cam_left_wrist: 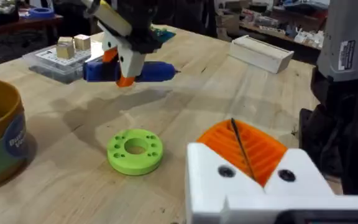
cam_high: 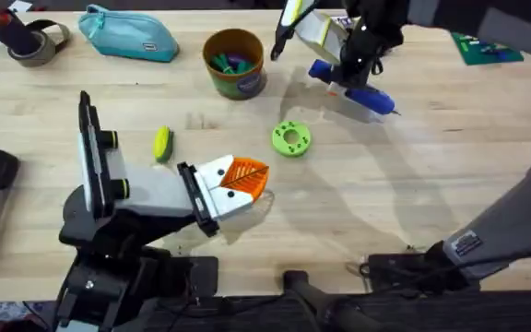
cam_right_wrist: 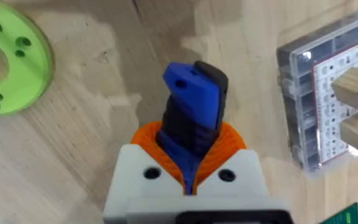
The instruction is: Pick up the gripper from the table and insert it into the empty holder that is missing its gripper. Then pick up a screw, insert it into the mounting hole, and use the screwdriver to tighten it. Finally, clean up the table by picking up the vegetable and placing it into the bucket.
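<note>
My right gripper (cam_high: 353, 72) hangs over the far right of the table, shut on the blue screwdriver (cam_high: 362, 95), whose body (cam_right_wrist: 190, 109) sits between the orange pads. My left gripper (cam_high: 242, 180) rests low at the table's middle, shut and holding nothing. Its white holder (cam_left_wrist: 253, 186) carries orange ribbed pieces (cam_left_wrist: 260, 146) and shows two dark mounting holes. I cannot tell a loose gripper piece from these. No screw can be made out. The yellow-green vegetable (cam_high: 162, 143) lies left of the left gripper. The tan bucket (cam_high: 233, 63) stands at the back middle with small items inside.
A green disc (cam_high: 291, 138) lies between the two grippers. A clear parts box (cam_right_wrist: 331, 93) sits beside the screwdriver at the back. A teal pouch (cam_high: 127, 35) and a tape roll (cam_high: 33, 41) are at the back left. A white box (cam_left_wrist: 261, 53) lies farther off.
</note>
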Action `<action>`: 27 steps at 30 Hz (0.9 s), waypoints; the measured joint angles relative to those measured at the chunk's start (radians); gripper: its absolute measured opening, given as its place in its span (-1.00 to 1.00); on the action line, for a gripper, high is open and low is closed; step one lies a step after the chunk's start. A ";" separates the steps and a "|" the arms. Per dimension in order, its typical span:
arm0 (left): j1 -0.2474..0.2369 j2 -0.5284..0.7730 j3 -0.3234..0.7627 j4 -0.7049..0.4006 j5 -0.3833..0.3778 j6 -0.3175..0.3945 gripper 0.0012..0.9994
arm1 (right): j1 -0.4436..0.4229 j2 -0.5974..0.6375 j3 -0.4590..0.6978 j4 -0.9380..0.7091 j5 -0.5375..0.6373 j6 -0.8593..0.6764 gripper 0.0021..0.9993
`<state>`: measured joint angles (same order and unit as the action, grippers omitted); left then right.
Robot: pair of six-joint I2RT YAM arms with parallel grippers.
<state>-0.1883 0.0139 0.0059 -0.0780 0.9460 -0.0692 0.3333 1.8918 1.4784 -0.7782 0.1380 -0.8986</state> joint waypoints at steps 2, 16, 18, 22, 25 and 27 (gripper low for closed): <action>0.000 0.000 0.000 0.000 0.000 0.000 -0.98 | -0.002 0.009 0.000 -0.001 0.003 0.000 -0.94; 0.000 0.000 0.000 0.000 0.000 0.000 -0.99 | -0.077 0.089 0.000 0.000 0.002 -0.020 -0.94; 0.000 0.000 0.000 0.000 0.000 0.000 -0.99 | -0.076 0.089 0.000 0.000 -0.006 -0.023 -0.94; 0.000 0.000 0.000 0.000 0.000 0.000 -0.99 | -0.074 0.089 0.000 0.000 -0.014 -0.025 -0.94; 0.000 0.000 0.000 0.000 0.000 -0.001 -0.97 | -0.074 0.089 0.000 0.000 -0.016 -0.026 -0.93; 0.000 0.000 0.000 0.000 0.000 0.002 -0.62 | -0.074 0.089 0.000 -0.001 -0.015 -0.025 -0.65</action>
<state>-0.1883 0.0139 0.0059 -0.0776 0.9459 -0.0675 0.2588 1.9804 1.4780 -0.7796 0.1225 -0.9231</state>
